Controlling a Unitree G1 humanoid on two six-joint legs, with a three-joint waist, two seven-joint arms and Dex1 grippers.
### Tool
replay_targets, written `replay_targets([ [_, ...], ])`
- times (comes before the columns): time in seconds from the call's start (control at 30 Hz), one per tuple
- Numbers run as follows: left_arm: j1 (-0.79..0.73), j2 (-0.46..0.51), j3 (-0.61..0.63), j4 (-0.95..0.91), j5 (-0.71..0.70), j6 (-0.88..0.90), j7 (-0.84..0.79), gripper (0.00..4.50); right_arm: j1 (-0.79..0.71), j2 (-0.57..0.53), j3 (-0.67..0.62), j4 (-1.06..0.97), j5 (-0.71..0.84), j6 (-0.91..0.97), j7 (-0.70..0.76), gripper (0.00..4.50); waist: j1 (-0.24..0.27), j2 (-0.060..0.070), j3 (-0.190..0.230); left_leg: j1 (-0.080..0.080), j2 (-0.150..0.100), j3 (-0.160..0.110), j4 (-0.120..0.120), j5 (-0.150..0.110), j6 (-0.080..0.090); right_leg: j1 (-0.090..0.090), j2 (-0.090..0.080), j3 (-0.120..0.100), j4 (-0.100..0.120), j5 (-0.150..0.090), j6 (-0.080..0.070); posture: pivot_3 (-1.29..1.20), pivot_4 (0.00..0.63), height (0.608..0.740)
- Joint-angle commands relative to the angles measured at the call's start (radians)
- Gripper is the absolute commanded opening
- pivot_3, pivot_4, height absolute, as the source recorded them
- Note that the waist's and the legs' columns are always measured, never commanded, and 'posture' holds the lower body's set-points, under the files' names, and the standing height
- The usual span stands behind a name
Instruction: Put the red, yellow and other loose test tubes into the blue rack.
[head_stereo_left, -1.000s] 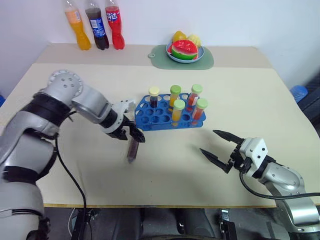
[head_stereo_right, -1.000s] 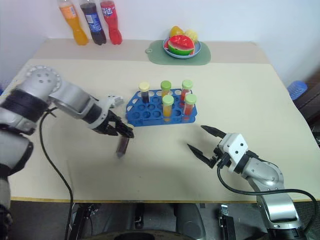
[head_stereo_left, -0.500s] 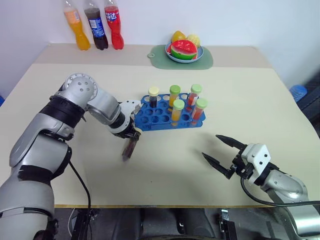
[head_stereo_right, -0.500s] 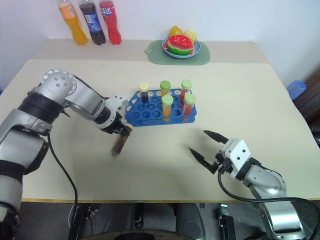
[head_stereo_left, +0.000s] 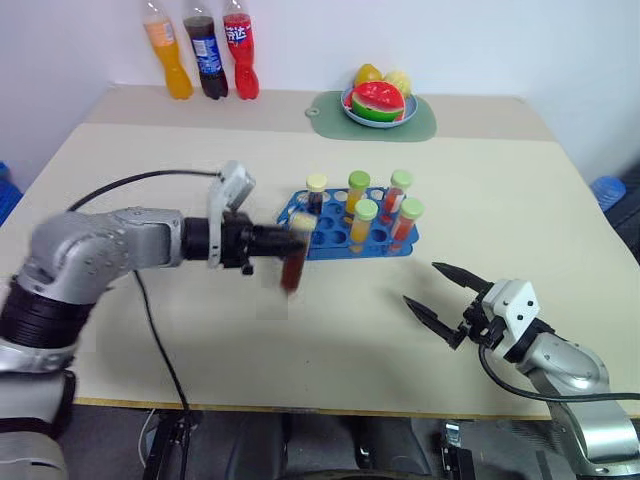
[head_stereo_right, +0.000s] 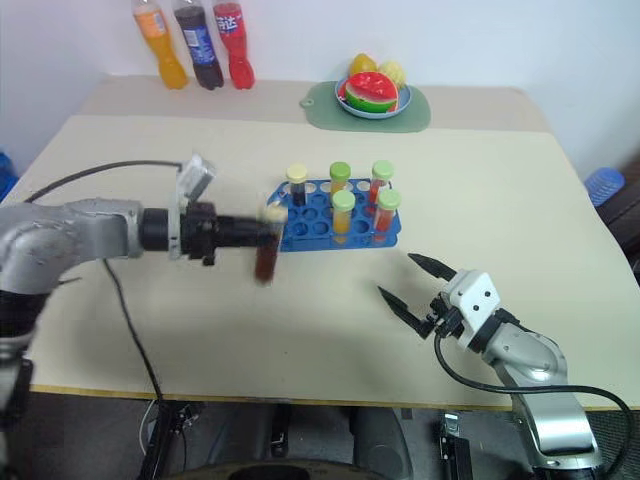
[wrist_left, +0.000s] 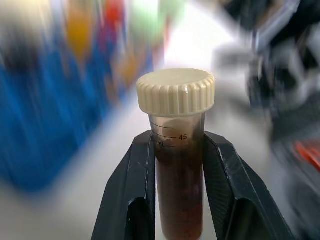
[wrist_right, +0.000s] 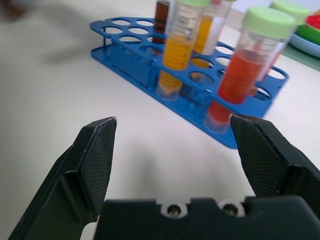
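Brown tube (head_stereo_left: 294, 268) upright, cream cap up, long axis vertical, pinched by left end effector (wrist_left: 177, 165), held above table (head_stereo_left: 500, 200) just beside blue rack (head_stereo_left: 330, 235). Earlier: tilted, low near table. Right end effector (head_stereo_left: 448, 302) spread wide, unmoved, well apart from rack.

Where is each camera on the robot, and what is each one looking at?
Left eye view and right eye view: on the head, looking forward and down at the table; both arms show, and the blue rack.
Left wrist view: on the left wrist, looking along the left end effector, shut on the dark brown tube.
Right wrist view: on the right wrist, looking past the open right end effector at the rack.
Shared: the eye views and the left wrist view both show the held tube; the eye views and the right wrist view both show the rack.
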Motion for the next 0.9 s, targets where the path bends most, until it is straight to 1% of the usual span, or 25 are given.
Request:
replay_targets([
  [0.03,0.020,-0.117,0.079,0.002,0.182,-0.323,-0.058,0.80,-0.016,0.006,-0.027,0.000,-0.002,-0.029,-0.014,3.99,0.000,0.000,0.000,0.000,0.000,0.000,0.000,0.000,0.000,0.000,0.000,0.000,0.000,0.000,0.000,0.00,0.150,0.740],
  [0.1,0.025,-0.172,0.078,0.053,0.208,-0.384,-0.143,0.80,-0.022,0.009,-0.026,0.005,-0.006,-0.033,-0.022,3.99,-0.001,0.000,0.000,-0.001,0.000,0.000,0.000,0.000,0.001,0.000,0.000,0.000,0.000,0.000,0.000,0.00,0.150,0.740],
  [0.2,0.031,-0.234,0.055,0.128,0.292,-0.471,-0.204,0.80,-0.024,0.013,-0.022,0.008,-0.009,-0.038,-0.032,3.99,-0.001,0.001,-0.001,0.000,0.000,0.000,0.000,0.000,0.001,0.000,0.001,0.000,0.001,0.000,0.001,0.00,0.150,0.740],
  [0.33,0.043,-0.303,0.051,0.216,0.397,-0.558,-0.214,0.80,-0.017,0.020,-0.020,-0.001,-0.018,-0.043,-0.049,3.99,-0.001,0.001,0.000,0.000,0.000,0.000,0.000,0.000,0.001,0.000,0.001,0.000,0.002,0.000,0.001,0.00,0.150,0.740],
  [0.47,0.050,-0.320,0.054,0.283,0.484,-0.618,-0.230,0.80,-0.008,0.025,-0.023,-0.010,-0.022,-0.044,-0.061,3.99,-0.002,0.001,0.000,0.000,0.000,0.000,0.000,-0.001,0.002,0.000,0.001,0.000,0.002,0.000,0.001,0.00,0.150,0.740],
  [0.6,0.037,-0.350,0.028,0.375,0.579,-0.704,-0.247,0.80,0.015,0.027,-0.030,-0.018,-0.023,-0.050,-0.071,3.99,0.000,0.001,0.000,0.000,0.000,0.000,0.000,-0.001,0.002,0.000,0.001,0.000,0.002,0.000,0.002,0.00,0.150,0.740],
  [0.8,0.055,-0.357,0.028,0.377,0.592,-0.687,-0.298,0.80,0.042,0.023,-0.044,-0.032,-0.017,-0.052,-0.080,3.99,-0.001,0.001,-0.001,0.001,0.000,0.000,0.000,-0.001,0.002,0.000,0.001,0.000,0.002,0.000,0.002,0.00,0.150,0.740],
  [0.9,0.063,-0.367,0.031,0.370,0.573,-0.677,-0.327,0.80,0.046,0.025,-0.045,-0.034,-0.018,-0.053,-0.083,3.99,-0.002,0.001,-0.001,0.001,0.001,0.000,0.000,-0.001,0.002,0.000,0.001,0.000,0.002,0.000,0.002,0.00,0.150,0.740],
])
